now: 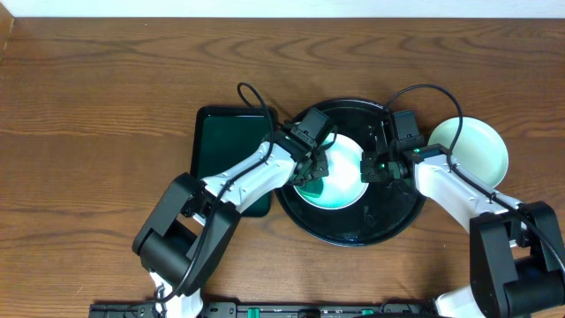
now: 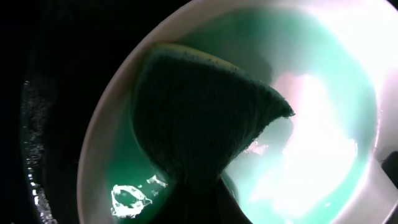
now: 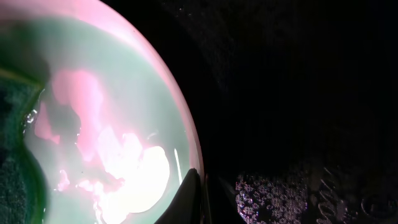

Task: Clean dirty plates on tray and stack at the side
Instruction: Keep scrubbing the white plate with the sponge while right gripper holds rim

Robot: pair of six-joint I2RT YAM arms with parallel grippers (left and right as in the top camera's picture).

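Pressing into plate point(image 1: 342, 187) on tray point(image 1: 388, 225), sponge point(image 2: 205, 118) clamped by left hand point(image 1: 313, 168), right hand point(image 1: 371, 168) closed at plate's 3 o'clock rim

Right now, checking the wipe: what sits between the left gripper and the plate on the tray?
The green sponge, pressed on the plate; clearest in the left wrist view.
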